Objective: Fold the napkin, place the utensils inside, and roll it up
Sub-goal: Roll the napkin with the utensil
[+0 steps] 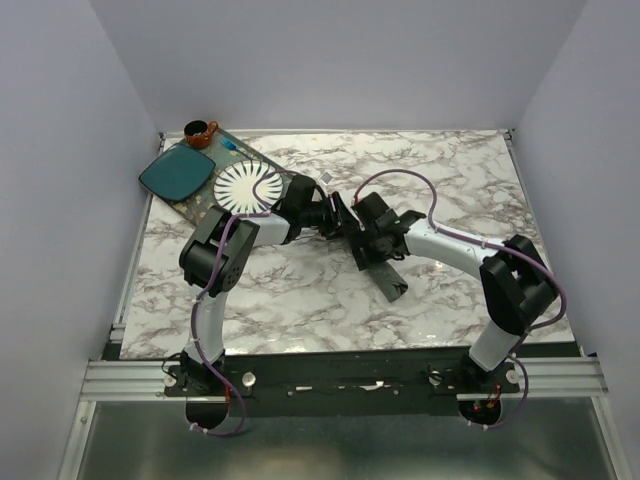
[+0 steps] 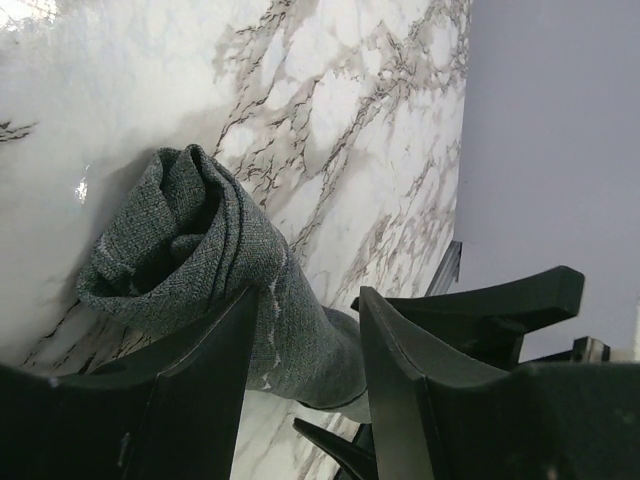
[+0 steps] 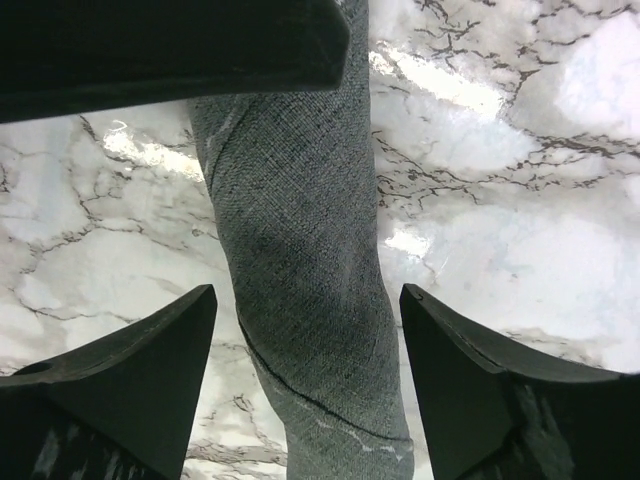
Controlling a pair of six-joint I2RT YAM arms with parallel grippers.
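Observation:
The dark grey napkin lies rolled into a tight tube on the marble table, its spiral end facing the left wrist camera. A blue utensil is in view on the mat at the back left. My left gripper is part open over the roll near that end. My right gripper stands open astride the napkin, with marble showing on either side of the cloth. From above, the left gripper and the right gripper meet mid-table, and the napkin's free end sticks out toward the near edge.
A white ribbed plate and a teal square plate rest on a dark mat at the back left. A small brown cup stands behind them. Purple cables loop over both arms.

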